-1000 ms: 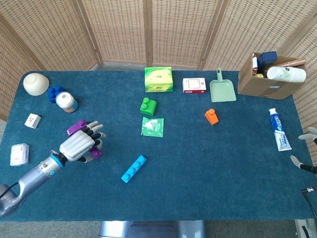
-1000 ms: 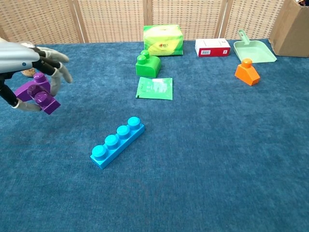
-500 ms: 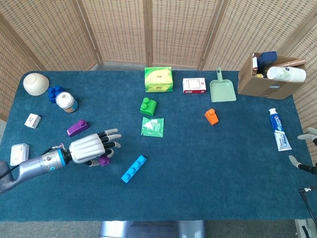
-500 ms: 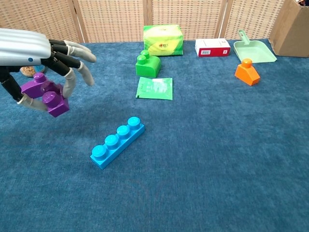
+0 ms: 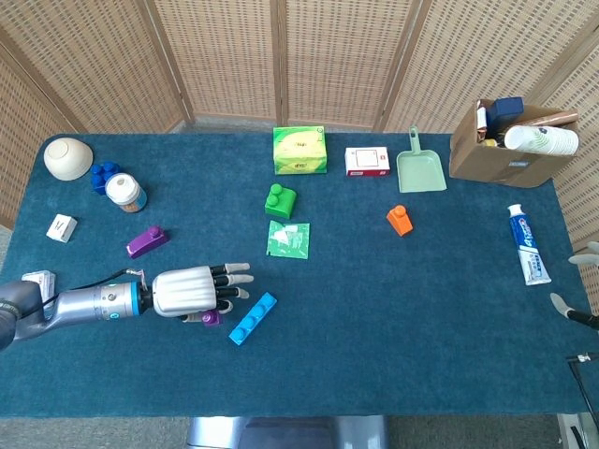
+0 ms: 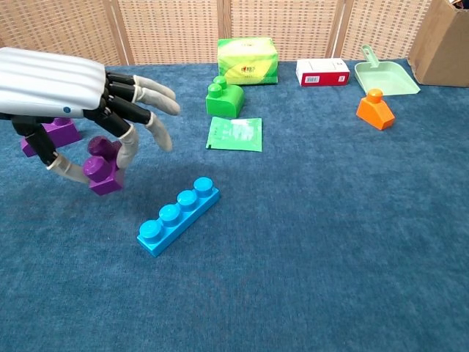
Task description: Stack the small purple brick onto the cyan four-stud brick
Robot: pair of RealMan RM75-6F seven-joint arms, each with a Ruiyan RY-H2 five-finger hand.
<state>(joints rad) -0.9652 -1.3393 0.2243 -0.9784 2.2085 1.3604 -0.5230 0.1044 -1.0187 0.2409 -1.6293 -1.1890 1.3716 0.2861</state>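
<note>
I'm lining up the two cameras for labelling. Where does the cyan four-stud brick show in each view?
Head view: the cyan four-stud brick lies low and left of centre, just right of the left hand.
Chest view: the brick lies lower left of centre, right of and below the hand.
Shared landmark: the green packet, beyond the brick.

1. Left hand (image 6: 88, 110) is palm-down just left of the cyan four-stud brick (image 6: 178, 215), pinching the small purple brick (image 6: 102, 170) underneath, other fingers (image 6: 157, 95) spread forward.
2. Right hand (image 5: 582, 281) barely peeks in, far right of the cyan brick; can't make out its fingers.
</note>
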